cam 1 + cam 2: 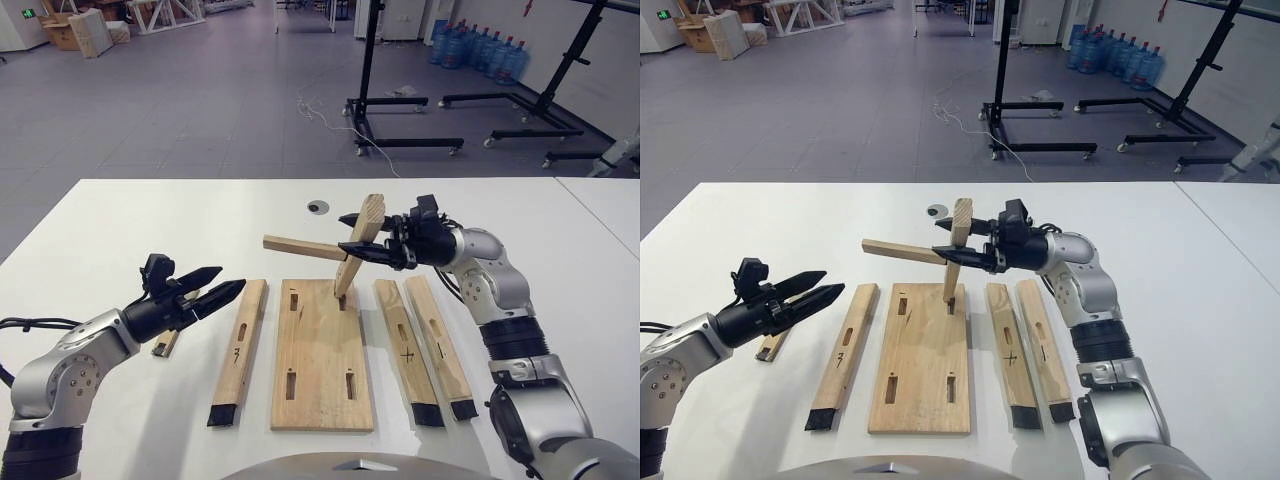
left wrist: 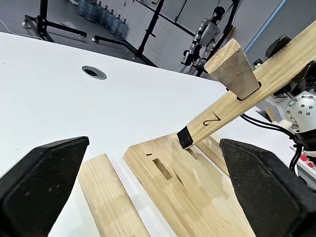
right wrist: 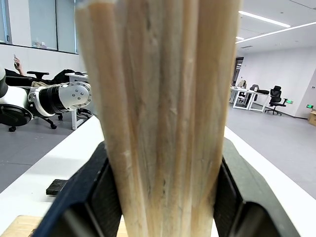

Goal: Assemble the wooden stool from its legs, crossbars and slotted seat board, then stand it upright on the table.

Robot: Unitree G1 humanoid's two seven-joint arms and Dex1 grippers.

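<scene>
The slotted seat board [image 1: 322,360] lies flat in the middle of the table. My right gripper [image 1: 347,233] is shut on a wooden leg [image 1: 365,225] that stands tilted, its black-tipped foot on the board's far right slot. A crossbar [image 1: 298,247] sticks out of that leg toward the left. In the right wrist view the leg [image 3: 158,113] sits between both fingers [image 3: 84,197]. My left gripper [image 1: 230,278] hovers open, with nothing in it, left of the board and above a loose leg [image 1: 240,350]. Two more legs [image 1: 407,350] lie right of the board.
A short wooden piece [image 1: 165,345] lies under my left arm. A round hole [image 1: 318,207] is set in the tabletop behind the board. Black wheeled stands [image 1: 400,100] are on the floor beyond the far edge. A second table [image 1: 610,205] adjoins on the right.
</scene>
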